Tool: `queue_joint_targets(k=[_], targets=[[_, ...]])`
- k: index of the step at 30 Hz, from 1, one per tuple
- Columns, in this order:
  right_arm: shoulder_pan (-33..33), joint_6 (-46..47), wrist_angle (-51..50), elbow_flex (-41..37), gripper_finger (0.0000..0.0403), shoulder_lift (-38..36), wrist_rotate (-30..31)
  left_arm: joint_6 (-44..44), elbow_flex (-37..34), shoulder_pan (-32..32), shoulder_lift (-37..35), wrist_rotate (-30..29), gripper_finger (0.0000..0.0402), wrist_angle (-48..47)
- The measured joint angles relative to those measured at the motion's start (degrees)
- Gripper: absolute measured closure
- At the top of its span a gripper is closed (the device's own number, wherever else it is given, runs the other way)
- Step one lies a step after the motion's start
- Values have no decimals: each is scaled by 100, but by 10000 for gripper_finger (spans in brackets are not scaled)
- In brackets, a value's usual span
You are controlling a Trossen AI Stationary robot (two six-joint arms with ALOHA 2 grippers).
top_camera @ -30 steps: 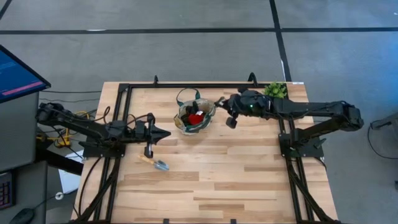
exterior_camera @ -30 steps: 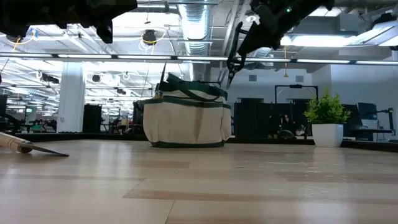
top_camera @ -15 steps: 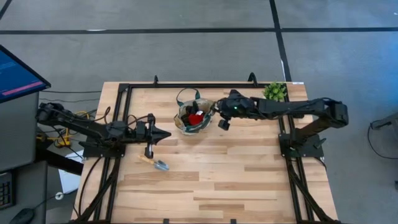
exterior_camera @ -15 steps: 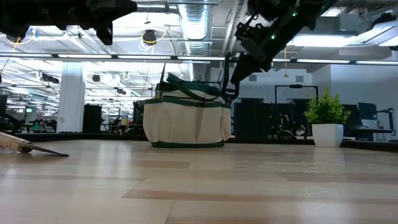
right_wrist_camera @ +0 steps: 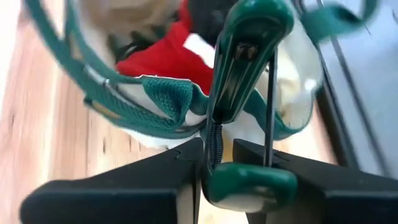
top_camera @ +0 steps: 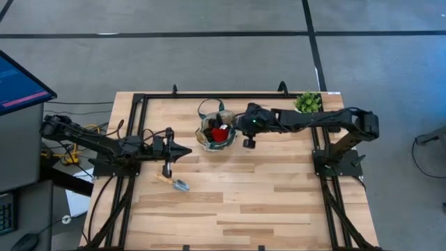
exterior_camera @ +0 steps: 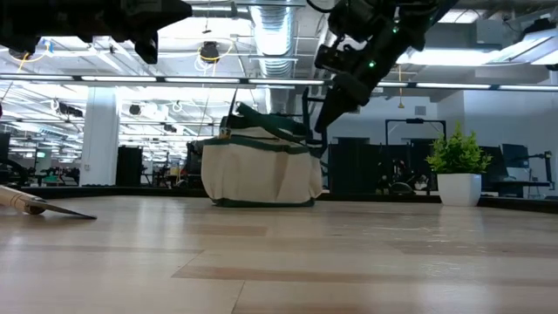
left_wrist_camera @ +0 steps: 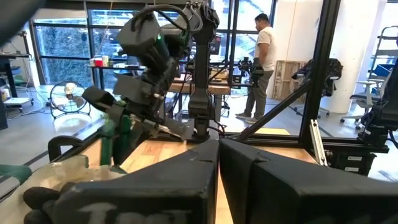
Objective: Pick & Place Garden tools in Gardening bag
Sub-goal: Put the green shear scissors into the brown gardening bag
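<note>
Overhead, the right tool (top_camera: 240,125) grips green-handled pruners (right_wrist_camera: 239,74) at the gardening bag (top_camera: 217,132); left tool (top_camera: 182,150) state unclear.

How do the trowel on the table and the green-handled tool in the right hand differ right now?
The silver trowel with wooden handle lies flat on the table near the left hand, untouched. The green-handled spring-loaded pruners are gripped by the right hand and held in the air at the rim of the cream fabric bag with dark green trim. Both are still outside the bag.
</note>
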Motion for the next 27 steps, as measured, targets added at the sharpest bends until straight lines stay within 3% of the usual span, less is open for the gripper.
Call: queue_joint_targets(k=[10,18,27], targets=[[99,-1598,-335,345,344,-178,-42,2,0,0,0,0,399,-59],[-164,-1466,-480,350,344,86,-528,-73,0,0,0,0,399,-59],[18,-856,-576,343,345,104,-1560,-83,0,0,0,0,399,-79]])
